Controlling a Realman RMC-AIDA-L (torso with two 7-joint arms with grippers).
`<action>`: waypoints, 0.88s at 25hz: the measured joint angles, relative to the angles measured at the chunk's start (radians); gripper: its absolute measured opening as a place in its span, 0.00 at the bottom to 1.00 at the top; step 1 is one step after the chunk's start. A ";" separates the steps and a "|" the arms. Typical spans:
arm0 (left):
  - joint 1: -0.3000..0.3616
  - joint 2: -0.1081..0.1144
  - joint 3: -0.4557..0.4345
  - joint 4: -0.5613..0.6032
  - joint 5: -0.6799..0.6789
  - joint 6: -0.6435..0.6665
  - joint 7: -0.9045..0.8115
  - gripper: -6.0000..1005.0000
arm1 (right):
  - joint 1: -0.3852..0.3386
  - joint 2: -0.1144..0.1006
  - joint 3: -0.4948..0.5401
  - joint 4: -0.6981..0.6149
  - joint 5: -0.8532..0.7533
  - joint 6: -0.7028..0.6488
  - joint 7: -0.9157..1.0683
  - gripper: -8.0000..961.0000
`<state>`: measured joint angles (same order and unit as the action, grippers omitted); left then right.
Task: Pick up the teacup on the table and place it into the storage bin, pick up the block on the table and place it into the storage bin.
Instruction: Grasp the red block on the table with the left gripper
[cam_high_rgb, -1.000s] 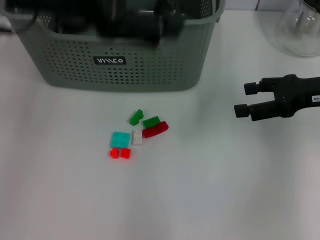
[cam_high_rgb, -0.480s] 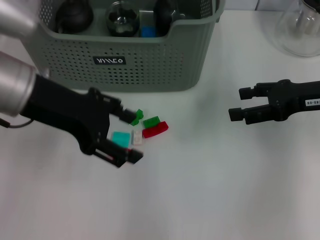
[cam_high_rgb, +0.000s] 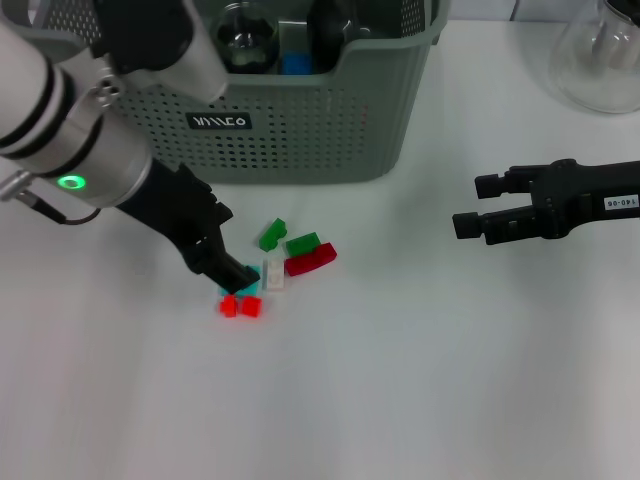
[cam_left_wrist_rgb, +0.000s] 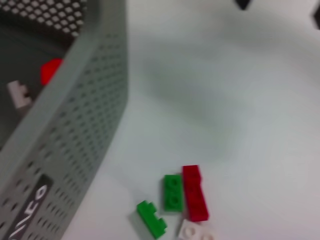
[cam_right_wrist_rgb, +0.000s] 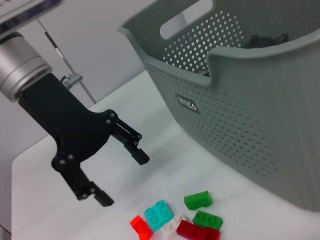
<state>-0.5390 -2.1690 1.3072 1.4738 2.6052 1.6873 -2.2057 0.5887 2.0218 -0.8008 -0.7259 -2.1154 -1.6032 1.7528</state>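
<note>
Left gripper (cam_high_rgb: 232, 272) dropped toward cyan block (cam_right_wrist_rgb: 159, 214).

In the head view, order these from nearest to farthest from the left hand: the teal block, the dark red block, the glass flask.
Measured from the left hand:
1. Teal block, right at the fingertips and partly covered.
2. Dark red block, further to the right in the cluster.
3. Glass flask, at the far right corner.

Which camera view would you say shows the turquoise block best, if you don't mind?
The right wrist view: the turquoise block lies fully exposed among the other bricks, below the open left end effector. In the head view, that end effector covers most of it. The left wrist view misses it entirely.
</note>
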 joint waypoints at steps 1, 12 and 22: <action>-0.012 0.000 0.013 -0.009 0.017 -0.006 -0.046 0.86 | 0.000 0.000 0.000 0.001 0.000 0.001 0.000 0.98; -0.057 -0.002 0.122 -0.030 0.061 -0.005 -0.298 0.86 | -0.004 -0.001 0.000 0.002 0.000 0.004 -0.006 0.98; -0.065 -0.001 0.174 -0.067 0.068 -0.043 -0.360 0.86 | -0.007 -0.005 -0.002 0.002 -0.002 0.003 -0.009 0.98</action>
<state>-0.6042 -2.1705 1.4817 1.4072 2.6728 1.6439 -2.5652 0.5813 2.0169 -0.8024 -0.7240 -2.1170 -1.5999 1.7443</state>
